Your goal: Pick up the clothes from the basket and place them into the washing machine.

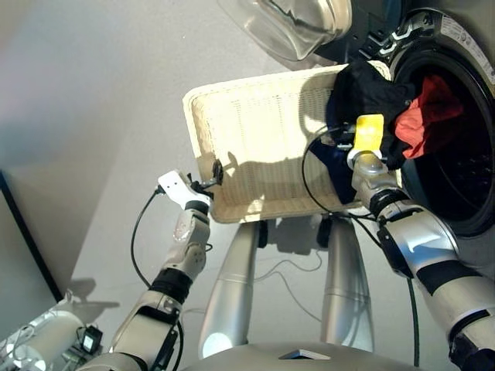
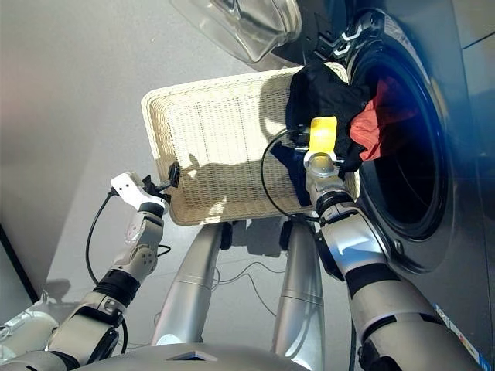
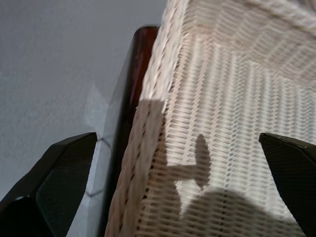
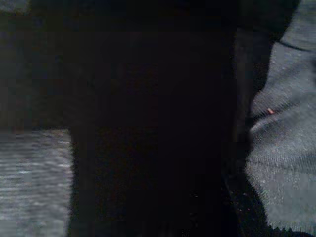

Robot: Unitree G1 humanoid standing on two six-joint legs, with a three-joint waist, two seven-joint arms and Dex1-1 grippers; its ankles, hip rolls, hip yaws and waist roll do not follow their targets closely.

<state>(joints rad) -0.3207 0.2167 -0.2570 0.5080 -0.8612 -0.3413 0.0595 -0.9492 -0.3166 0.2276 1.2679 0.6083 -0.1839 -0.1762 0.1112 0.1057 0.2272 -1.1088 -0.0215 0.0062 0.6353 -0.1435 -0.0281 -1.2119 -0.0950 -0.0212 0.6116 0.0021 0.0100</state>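
The basket [image 1: 255, 131] sits in front of the washing machine [image 2: 433, 232], its far right corner close to the drum mouth [image 1: 456, 139], whose round glass door [image 1: 298, 27] is swung open above the basket's far edge. The left gripper [image 1: 216, 171] is at the basket's near left corner with its two black fingers [image 3: 54, 177] spread wide, one outside the woven rim [image 3: 148, 128] and one over the inside, gripping nothing. The right gripper [image 1: 363, 116] is over the basket's right edge, buried in the black garment [image 1: 363, 93], which is bunched up at the far right corner and drapes toward the drum; the right wrist view is filled with dark cloth [image 4: 148, 123], so whether those fingers are closed or apart cannot be told. The coral-red garment [image 1: 429, 116] hangs at the front of the drum mouth, just beside and touching the black one. A patch of navy blue cloth [image 1: 336, 174] lies on the basket floor against the right edge, partly under the right arm
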